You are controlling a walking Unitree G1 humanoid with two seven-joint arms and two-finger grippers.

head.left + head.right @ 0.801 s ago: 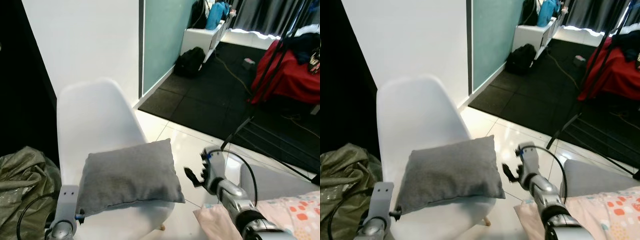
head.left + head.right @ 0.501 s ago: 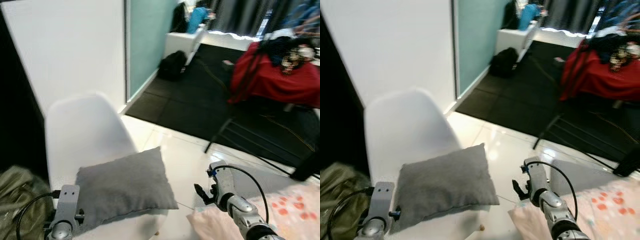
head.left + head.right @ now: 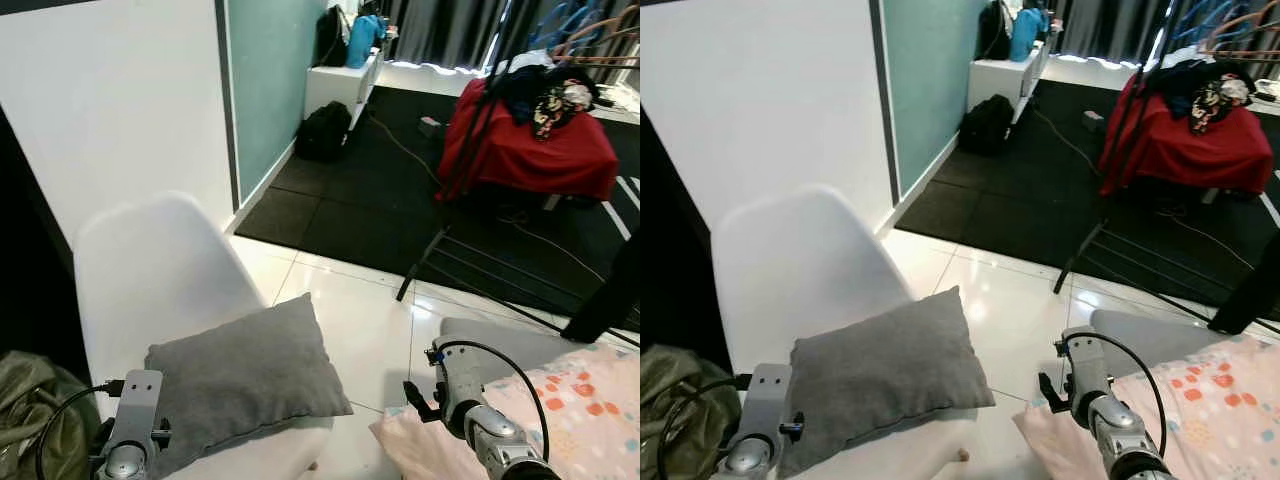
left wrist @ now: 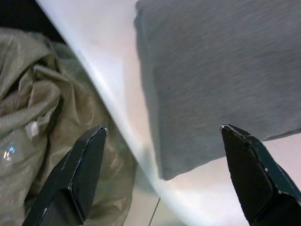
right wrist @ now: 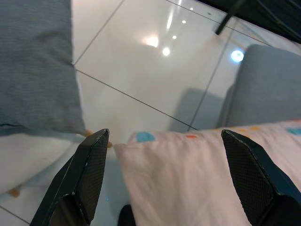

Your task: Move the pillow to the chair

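1. Nearest to the camera, the left gripper (image 4: 162,179) is seen with its fingers spread wide and nothing between them, hovering just off the chair's front-left edge; an olive-green bag (image 3: 35,410) is slumped on the floor beside the chair on that side.
2. The right gripper (image 5: 160,179) is also spread apart and empty, held off to the right of the chair, above a pale pink bedsheet with coloured spots (image 5: 188,174).
3. The grey pillow (image 3: 240,385) is already laid flat on the seat of the white shell chair (image 3: 150,270), so the job looks pretty much done tbh.
4. Key relation: the pillow's long axis runs across the seat, left to right, with its right corner poking past the seat edge. The left gripper is judged the nearer one, just beside the pillow's near-left corner.
5. Further behind the chair, a black backpack (image 3: 323,130) and a red-draped table (image 3: 530,150) can be made out.
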